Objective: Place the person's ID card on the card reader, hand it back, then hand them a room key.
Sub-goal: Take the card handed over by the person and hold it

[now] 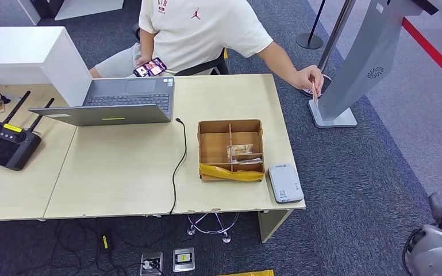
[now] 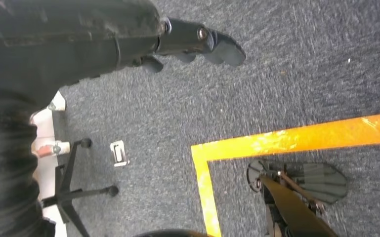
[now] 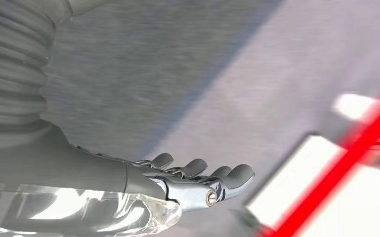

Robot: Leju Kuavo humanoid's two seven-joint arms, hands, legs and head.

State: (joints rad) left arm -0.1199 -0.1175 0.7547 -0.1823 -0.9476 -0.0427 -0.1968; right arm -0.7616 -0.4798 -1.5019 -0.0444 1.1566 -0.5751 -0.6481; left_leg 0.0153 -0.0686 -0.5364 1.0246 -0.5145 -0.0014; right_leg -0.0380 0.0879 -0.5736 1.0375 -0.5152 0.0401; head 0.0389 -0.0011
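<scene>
While the person's hand (image 1: 309,76) holds out the thin, stiff ID card (image 1: 315,95) far ahead, the empty, spread right robot hand (image 3: 197,180) should pinch its free edge.

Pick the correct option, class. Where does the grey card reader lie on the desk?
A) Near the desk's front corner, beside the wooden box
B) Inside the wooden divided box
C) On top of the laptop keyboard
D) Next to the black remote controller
A: the head view shows the card reader flat on the desk near its corner, just beside the wooden box.
</scene>
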